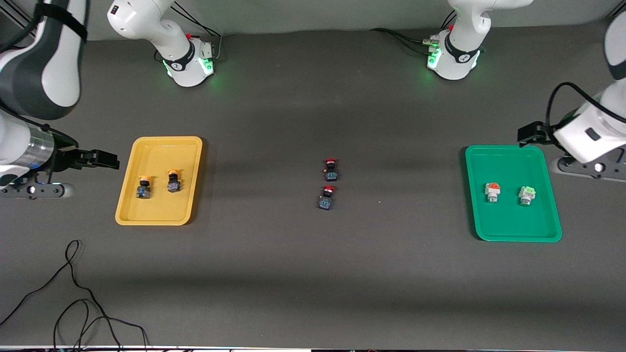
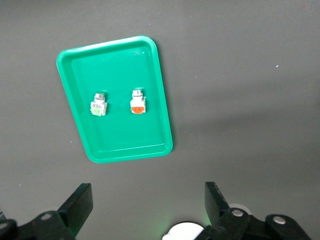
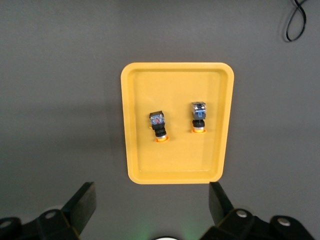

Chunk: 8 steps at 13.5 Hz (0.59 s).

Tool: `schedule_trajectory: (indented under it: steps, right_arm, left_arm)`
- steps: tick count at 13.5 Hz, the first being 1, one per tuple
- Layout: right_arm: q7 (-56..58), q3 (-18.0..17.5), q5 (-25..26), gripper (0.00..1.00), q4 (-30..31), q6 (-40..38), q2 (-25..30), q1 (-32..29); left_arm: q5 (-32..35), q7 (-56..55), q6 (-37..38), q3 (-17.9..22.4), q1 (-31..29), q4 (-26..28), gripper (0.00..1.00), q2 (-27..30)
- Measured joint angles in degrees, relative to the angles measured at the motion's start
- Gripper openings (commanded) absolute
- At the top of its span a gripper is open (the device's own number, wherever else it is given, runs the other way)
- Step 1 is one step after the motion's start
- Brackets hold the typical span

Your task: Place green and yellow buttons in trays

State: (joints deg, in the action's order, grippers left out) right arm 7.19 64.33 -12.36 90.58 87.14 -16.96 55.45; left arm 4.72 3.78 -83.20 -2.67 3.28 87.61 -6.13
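Listing what you have at this moment, item by item:

Left end effector (image 2: 145,210): fingers spread wide, nothing between them; it hangs beside the green tray's (image 1: 552,230) outer edge, at the left arm's end of the surface (image 1: 313,274).

Right end effector (image 3: 152,207): fingers likewise wide apart and empty; it hangs just off the yellow tray's (image 1: 127,215) outer edge, at the right arm's end.

Yellow tray contents: two yellow-capped buttons (image 1: 144,187) on black bodies, lying side by side near the tray's middle, apart from each other and from the rim.

Green tray contents: one green-capped button (image 1: 526,194) and one orange-capped button (image 1: 492,191), both white-bodied, side by side and not touching; the green-capped one lies closer to the left end effector.

Loose on the surface: two red-capped buttons (image 1: 328,184), black-bodied, midway between the trays and well apart from both end effectors.

Step in hand, as you may judge it: sorting looks finished, since all four wanted buttons sit in trays and both arms wait clear.

Next move: you need no further grasp; leave the red-capped pair where it lies and keep both arms off the trays
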Motion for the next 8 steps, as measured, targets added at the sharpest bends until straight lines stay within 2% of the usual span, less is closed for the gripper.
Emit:
schedule_trajectory:
  steps: [2,4,6,8]
  right_arm:
    - [-4.0,-13.0,5.3,1.00,0.1,-0.4,5.5,-10.0]
    - [-6.3,-26.1,8.2,1.00,0.4,-0.8,9.8,-21.5]
    - [-7.4,-38.3,9.4,1.00,1.2,-0.8,13.0,-33.0]
    - [-7.7,-47.2,9.8,1.00,1.9,-0.8,14.8,-42.1]
  left_arm:
    - [0.0,-0.9,-4.0,0.4,0.6,5.4,1.00,3.2]
    - [0.0,-1.0,-7.9,0.9,0.6,10.4,1.00,6.1]
    - [0.0,-0.9,-10.0,1.0,0.6,10.6,1.00,6.8]
    - [0.0,-0.9,-10.1,1.0,1.0,9.1,1.00,6.8]
